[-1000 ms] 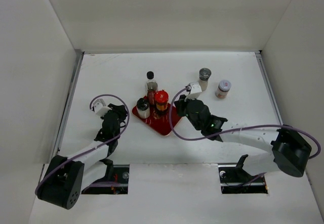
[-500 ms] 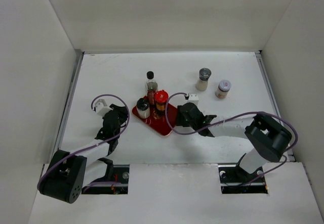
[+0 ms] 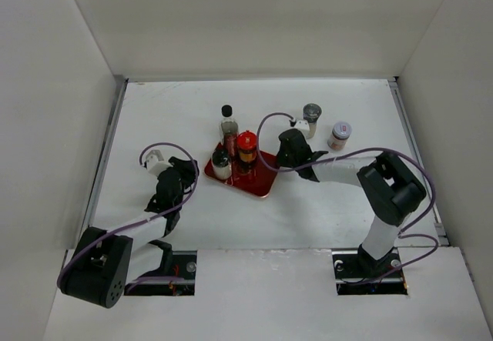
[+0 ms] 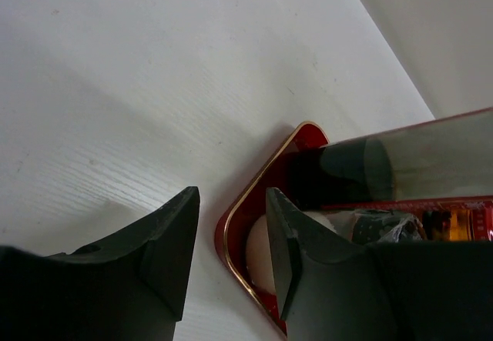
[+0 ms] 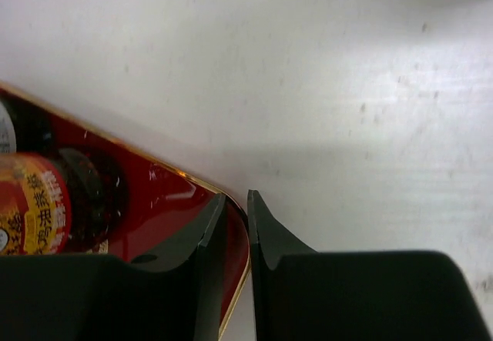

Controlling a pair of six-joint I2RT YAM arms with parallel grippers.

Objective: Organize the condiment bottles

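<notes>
A red tray (image 3: pixel 260 181) holds three condiment bottles: the tall black-capped dark one (image 3: pixel 228 129), the red-capped orange one (image 3: pixel 247 149) and a grey-capped whitish shaker (image 3: pixel 222 164). A second grey-capped shaker (image 3: pixel 311 118) and the small red-labelled jar (image 3: pixel 339 135) stand on the table to the right. My right gripper (image 3: pixel 282 156) (image 5: pixel 235 198) is shut on the tray's right corner rim (image 5: pixel 166 195), beside the orange bottle (image 5: pixel 35 210). My left gripper (image 3: pixel 192 174) (image 4: pixel 229 202) is open, just short of the tray's left corner by the whitish shaker (image 4: pixel 260 252).
White walls enclose the table on the left, back and right. The loose shaker and jar stand just behind and to the right of my right wrist. Purple cables loop over both arms.
My right gripper moved down to the tray's right corner. The tray turned counter-clockwise and its bottles shifted slightly back. The left gripper stayed at the left corner.
</notes>
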